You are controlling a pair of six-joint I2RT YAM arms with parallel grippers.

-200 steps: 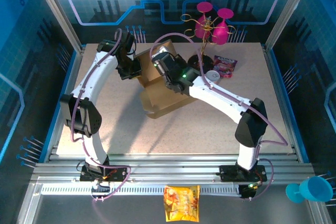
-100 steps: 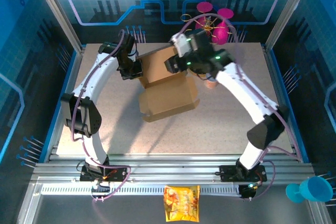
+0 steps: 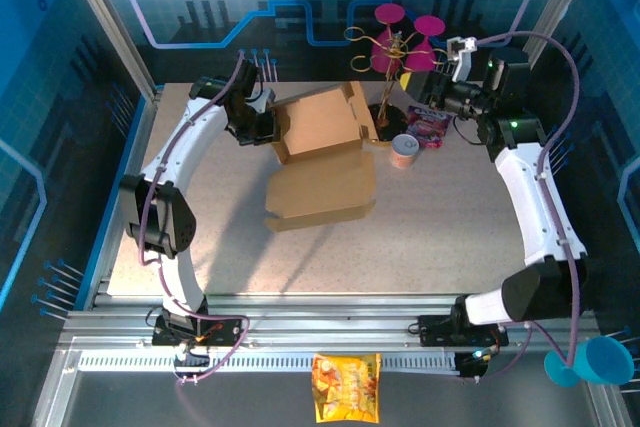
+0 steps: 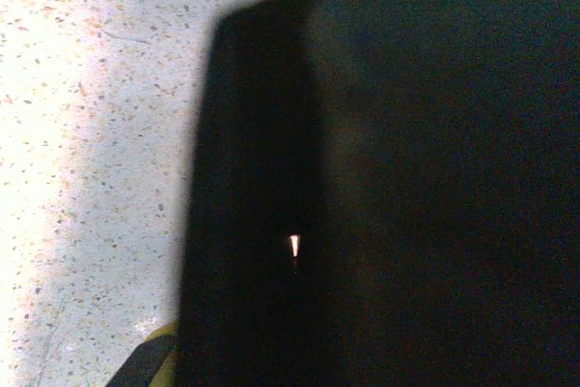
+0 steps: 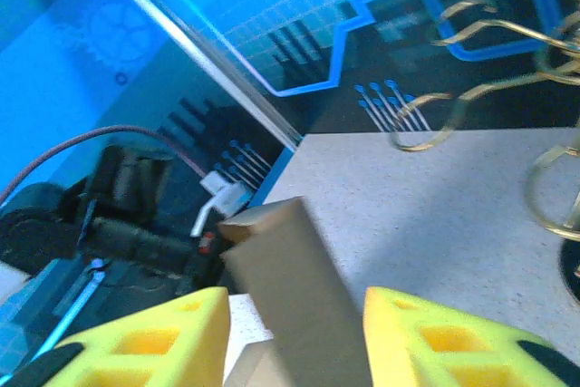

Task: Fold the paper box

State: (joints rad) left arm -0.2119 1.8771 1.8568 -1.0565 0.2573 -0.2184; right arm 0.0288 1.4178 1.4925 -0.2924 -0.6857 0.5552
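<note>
Right hand [image 3: 440,99] has swung away from paper box [image 3: 320,187], fingers apart.

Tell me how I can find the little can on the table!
On the speckled table, look just right of the big brown paper box. The can stands there, beside a purple snack packet; it alone is small, round and silver-topped.

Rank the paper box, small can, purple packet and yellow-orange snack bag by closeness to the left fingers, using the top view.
1. paper box, mid-table, at the left fingers.
2. small can, right of the box.
3. purple packet, farther right, toward the back.
4. yellow-orange snack bag, front edge, past the arm bases.
</note>
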